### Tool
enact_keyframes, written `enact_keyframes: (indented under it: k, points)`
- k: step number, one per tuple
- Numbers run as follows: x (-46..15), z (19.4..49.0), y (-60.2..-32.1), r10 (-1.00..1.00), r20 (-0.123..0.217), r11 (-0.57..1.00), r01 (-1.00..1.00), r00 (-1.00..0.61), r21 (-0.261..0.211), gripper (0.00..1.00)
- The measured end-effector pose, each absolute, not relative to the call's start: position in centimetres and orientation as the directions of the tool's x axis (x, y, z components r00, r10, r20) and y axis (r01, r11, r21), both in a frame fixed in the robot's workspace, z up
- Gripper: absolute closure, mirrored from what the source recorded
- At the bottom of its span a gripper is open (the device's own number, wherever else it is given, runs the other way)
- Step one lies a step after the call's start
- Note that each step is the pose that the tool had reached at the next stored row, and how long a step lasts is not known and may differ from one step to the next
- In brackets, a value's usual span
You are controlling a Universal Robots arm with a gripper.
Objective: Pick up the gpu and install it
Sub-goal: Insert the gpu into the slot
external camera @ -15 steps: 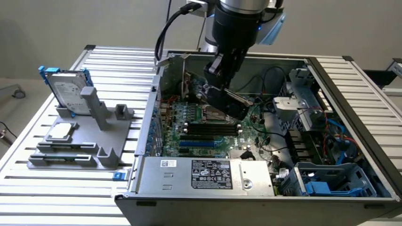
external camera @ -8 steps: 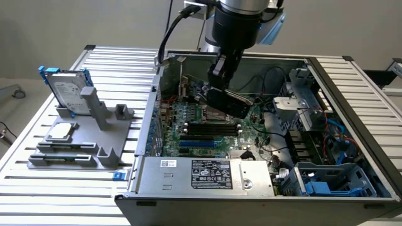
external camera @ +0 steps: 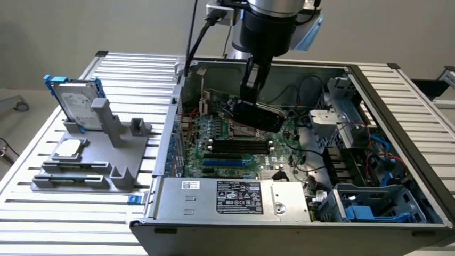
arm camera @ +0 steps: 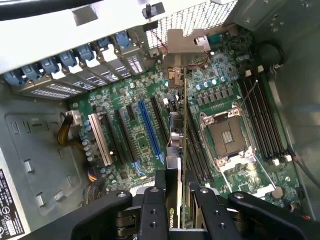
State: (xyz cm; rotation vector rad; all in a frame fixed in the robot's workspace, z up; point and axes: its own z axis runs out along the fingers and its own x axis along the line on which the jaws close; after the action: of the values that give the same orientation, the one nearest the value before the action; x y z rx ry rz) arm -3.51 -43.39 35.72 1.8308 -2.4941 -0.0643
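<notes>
Black flat gpu (external camera: pixel 257 116) between fingers (arm camera: pixel 152 212)

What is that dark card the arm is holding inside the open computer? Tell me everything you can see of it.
That is the gpu, a small flat card with a black plastic-looking shroud bearing a logo and a silver bracket at its far end. The end effector clamps it by its two flat faces. It hangs tilted above the green motherboard, not yet seated in a slot, with the bracket towards the case's slotted rear wall.

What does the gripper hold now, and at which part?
The gripper holds the gpu, its fingers pressing both flat faces near the card's upper edge, above the motherboard.
</notes>
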Motion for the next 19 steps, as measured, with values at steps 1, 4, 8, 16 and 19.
enact_keyframes:
  k: [1,4,8,16,19]
  points:
    - [-3.51,35.70,-43.39,-0.959,0.013,0.282,-0.957,-0.282,0.061,0.73]
    - [-3.52,35.62,-43.39,-0.973,0.012,0.229,-0.972,-0.228,0.058,0.73]
    - [-3.51,35.51,-43.39,-0.987,0.010,0.158,-0.986,-0.158,0.042,0.73]
    - [-3.54,35.10,-43.33,-0.998,0.011,0.057,-0.998,-0.057,0.002,0.73]
    - [-3.80,34.82,-43.04,-0.999,0.017,0.046,-0.999,-0.046,-0.008,0.73]
